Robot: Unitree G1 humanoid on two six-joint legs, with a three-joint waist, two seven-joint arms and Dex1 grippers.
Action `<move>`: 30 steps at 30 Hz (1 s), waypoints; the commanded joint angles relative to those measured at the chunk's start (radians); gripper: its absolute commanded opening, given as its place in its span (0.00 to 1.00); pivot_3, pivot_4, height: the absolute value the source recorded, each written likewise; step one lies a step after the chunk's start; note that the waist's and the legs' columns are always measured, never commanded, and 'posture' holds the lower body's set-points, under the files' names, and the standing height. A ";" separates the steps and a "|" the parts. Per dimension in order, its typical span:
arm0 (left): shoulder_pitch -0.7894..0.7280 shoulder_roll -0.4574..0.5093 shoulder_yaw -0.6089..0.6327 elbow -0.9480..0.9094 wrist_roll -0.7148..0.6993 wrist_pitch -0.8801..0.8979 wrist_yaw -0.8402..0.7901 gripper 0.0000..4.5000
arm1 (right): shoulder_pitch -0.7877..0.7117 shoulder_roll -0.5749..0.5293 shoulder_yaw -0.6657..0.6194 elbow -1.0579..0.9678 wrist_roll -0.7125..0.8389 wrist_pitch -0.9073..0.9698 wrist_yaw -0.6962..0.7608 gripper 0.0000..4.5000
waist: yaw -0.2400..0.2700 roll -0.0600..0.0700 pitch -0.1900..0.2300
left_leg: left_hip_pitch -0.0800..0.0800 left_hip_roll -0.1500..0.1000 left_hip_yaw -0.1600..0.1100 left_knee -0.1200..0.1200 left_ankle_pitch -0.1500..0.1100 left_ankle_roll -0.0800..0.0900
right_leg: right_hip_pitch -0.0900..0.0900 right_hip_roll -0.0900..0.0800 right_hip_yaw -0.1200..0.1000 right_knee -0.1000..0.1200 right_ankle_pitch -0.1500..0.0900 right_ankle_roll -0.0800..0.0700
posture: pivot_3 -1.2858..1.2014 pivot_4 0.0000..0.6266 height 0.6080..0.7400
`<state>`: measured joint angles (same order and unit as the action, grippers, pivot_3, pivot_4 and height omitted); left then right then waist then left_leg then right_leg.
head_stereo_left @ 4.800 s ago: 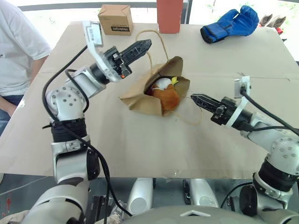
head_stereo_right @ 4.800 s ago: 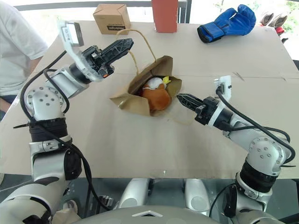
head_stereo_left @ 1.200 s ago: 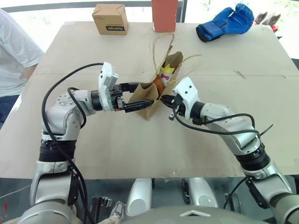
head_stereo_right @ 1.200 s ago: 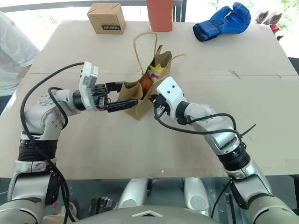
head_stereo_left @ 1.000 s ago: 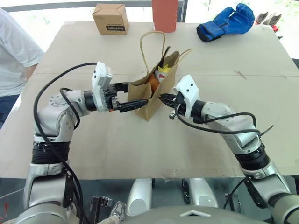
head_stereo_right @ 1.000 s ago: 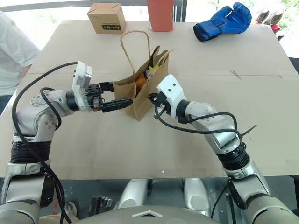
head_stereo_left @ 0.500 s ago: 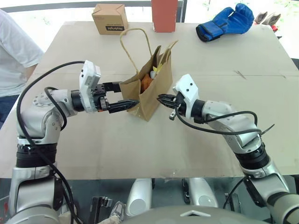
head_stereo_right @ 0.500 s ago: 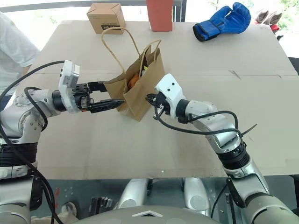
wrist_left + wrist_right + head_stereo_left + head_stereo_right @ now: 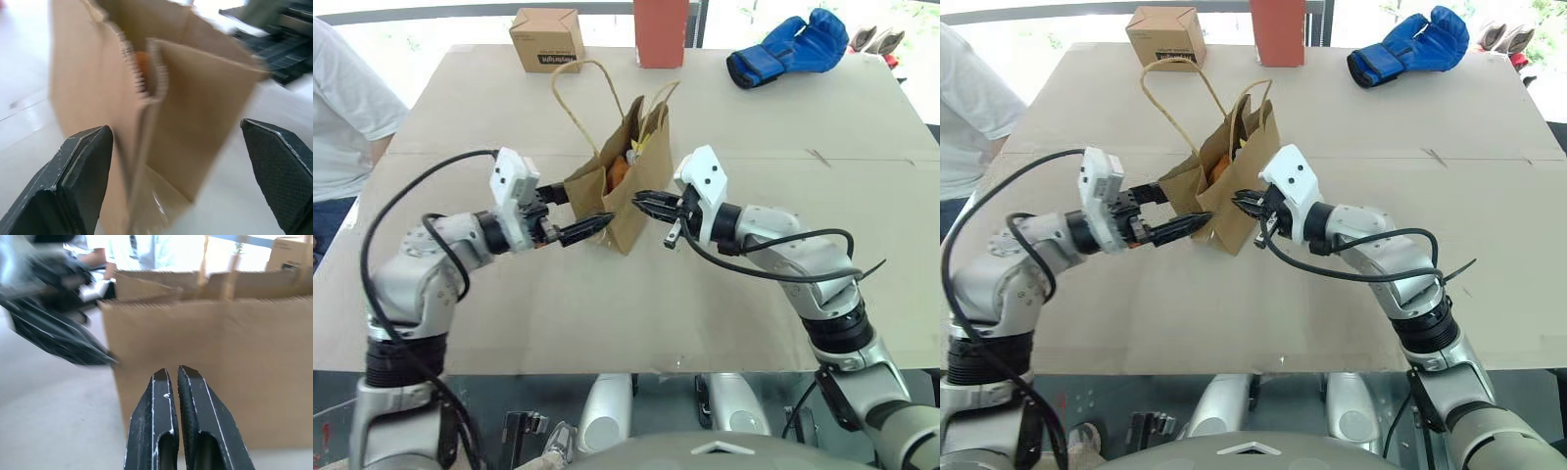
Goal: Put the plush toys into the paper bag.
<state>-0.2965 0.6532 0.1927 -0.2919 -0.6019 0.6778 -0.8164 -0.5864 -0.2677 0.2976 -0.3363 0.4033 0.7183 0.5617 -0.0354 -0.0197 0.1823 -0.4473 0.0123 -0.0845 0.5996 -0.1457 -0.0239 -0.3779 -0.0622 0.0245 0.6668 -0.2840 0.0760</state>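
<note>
The paper bag [image 9: 628,201] stands upright mid-table, mouth up, handles [image 9: 576,93] rising over it. Inside the mouth I see the orange-brown plush toy [image 9: 619,172] and a white-and-yellow bit of the other plush toy [image 9: 635,150]. My left gripper [image 9: 582,208] is open, level, one finger on each side of the bag's left corner; the left wrist view has that corner [image 9: 146,112] between the fingers [image 9: 80,188]. My right gripper [image 9: 637,199] is shut, its tip at the bag's right face [image 9: 234,357].
At the table's far edge stand a small printed cardboard box [image 9: 548,39] and a tall red-orange box [image 9: 663,29]. A blue boxing glove [image 9: 791,47] lies at the far right. A person in a white shirt [image 9: 342,108] stands at the left edge.
The bag, lying on its side earlier, now stands upright, and its handles have swung left. My left arm's elbow dropped and its gripper turned rightward. The right gripper edged left along the bag.
</note>
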 commanded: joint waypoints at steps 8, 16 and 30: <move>0.019 -0.185 -0.042 -0.103 0.125 -0.085 0.314 0.49 | 0.027 -0.008 -0.050 -0.090 0.011 -0.040 0.006 0.00 | 0.001 0.000 0.000 | 0.002 0.000 0.000 0.000 0.000 -0.001 | 0.000 0.000 0.001 0.004 0.000 0.000 | 0.52 0.24 1.00; -0.100 -0.130 -0.081 0.119 0.061 -0.338 -0.116 0.00 | 0.345 -0.212 -0.261 -0.299 0.055 -0.166 0.082 0.44 | 0.023 -0.001 -0.001 | 0.000 -0.001 0.000 0.002 0.000 -0.001 | 0.001 -0.001 0.000 0.002 0.000 0.000 | 0.52 0.24 1.00; -0.750 -0.221 -0.268 1.246 0.307 -1.035 -0.783 0.17 | 0.788 -0.397 -0.649 -0.633 0.212 -0.091 0.027 1.00 | 0.015 0.000 -0.001 | -0.001 -0.001 0.000 0.004 0.000 0.000 | 0.002 0.000 -0.002 0.001 -0.001 0.001 | 0.52 0.24 1.00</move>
<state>-1.0045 0.4333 -0.1084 0.8910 -0.3038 -0.3082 -1.5926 0.1984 -0.6545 -0.3261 -0.9320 0.6125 0.6304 0.6052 -0.0208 -0.0201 0.1813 -0.4486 0.0118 -0.0841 0.6037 -0.1453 -0.0243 -0.3761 -0.0624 0.0225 0.6673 -0.2855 0.0783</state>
